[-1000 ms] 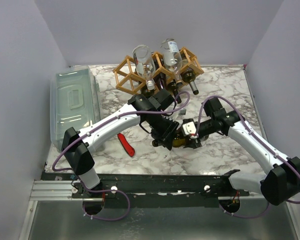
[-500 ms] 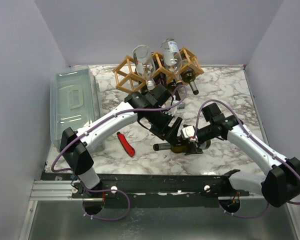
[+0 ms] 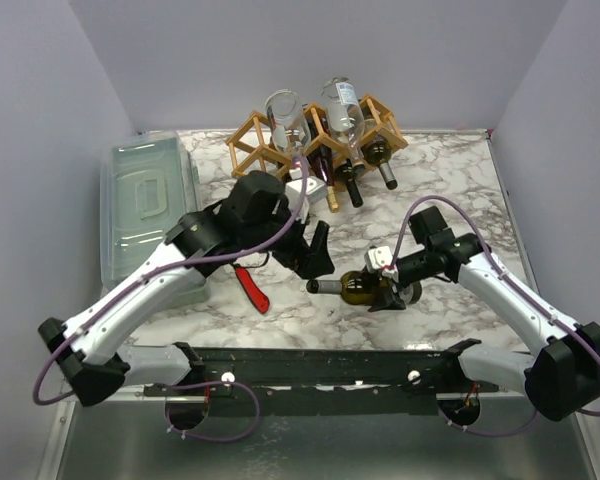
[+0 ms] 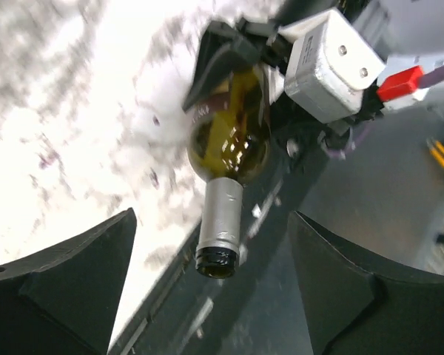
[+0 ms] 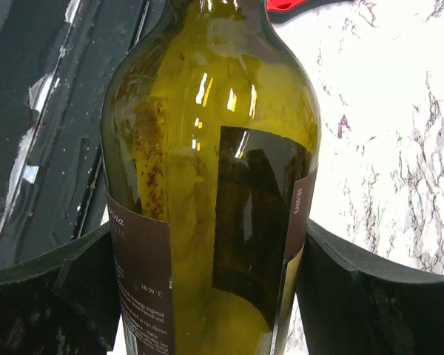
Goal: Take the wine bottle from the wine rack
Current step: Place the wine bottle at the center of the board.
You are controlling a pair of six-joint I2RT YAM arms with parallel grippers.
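Clamping the wine bottle [image 3: 363,290] in right pincer [image 3: 388,290], left pincer [image 3: 315,258] wide apart, empty.

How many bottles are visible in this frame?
6. One olive-green bottle is held in the right gripper's jaws; two clear bottles and three dark bottles sit in the wine rack. More may be hidden there.

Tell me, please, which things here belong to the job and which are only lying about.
Job: green bottle, held in the right fingers; rack.
Lying about: plastic box; red tool; other bottles in the rack.
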